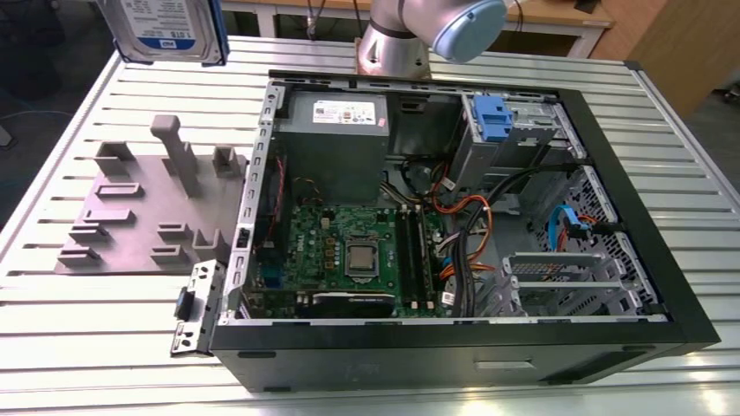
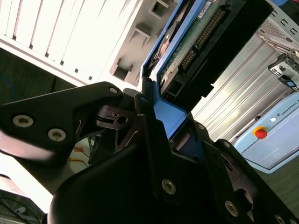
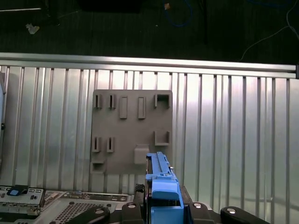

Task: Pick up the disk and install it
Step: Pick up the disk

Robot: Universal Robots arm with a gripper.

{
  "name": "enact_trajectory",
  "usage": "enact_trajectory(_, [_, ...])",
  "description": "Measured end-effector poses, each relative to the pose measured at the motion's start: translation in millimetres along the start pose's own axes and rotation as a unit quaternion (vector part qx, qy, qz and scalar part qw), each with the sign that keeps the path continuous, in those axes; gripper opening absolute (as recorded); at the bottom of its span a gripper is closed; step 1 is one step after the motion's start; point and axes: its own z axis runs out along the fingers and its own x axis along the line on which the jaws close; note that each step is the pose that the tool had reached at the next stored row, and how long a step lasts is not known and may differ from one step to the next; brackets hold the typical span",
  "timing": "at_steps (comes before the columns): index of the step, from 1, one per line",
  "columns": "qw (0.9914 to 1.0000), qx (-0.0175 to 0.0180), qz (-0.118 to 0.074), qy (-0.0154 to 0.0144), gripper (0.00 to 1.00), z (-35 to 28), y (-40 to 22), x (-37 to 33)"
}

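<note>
The disk, a silver-grey drive with a white-and-blue label in a blue carrier, hangs in the air at the top of the exterior view's left, above the slatted table and away from the open computer case. In the second wrist view my gripper is shut on the carrier's blue end, and the disk's green circuit-board side runs out beyond the black fingers. The first wrist view looks along the carrier's blue edge, which rises from the gripper over the table.
A grey fixture plate with upright slots lies on the table beside the case and below the disk. Inside the case are a grey power supply, a motherboard, a blue bay bracket and a metal drive cage.
</note>
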Motion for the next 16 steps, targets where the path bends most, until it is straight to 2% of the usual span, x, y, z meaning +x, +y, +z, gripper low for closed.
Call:
enact_trajectory(4, [1.0,0.0,0.0,0.0,0.37,-0.1,-0.1,5.1])
enact_trajectory(11, [1.0,0.0001,0.0,0.0,0.37,-0.1,0.3,18.7])
enact_trajectory(16, [1.0,0.0,0.0,0.0005,0.37,-0.3,-1.3,21.9])
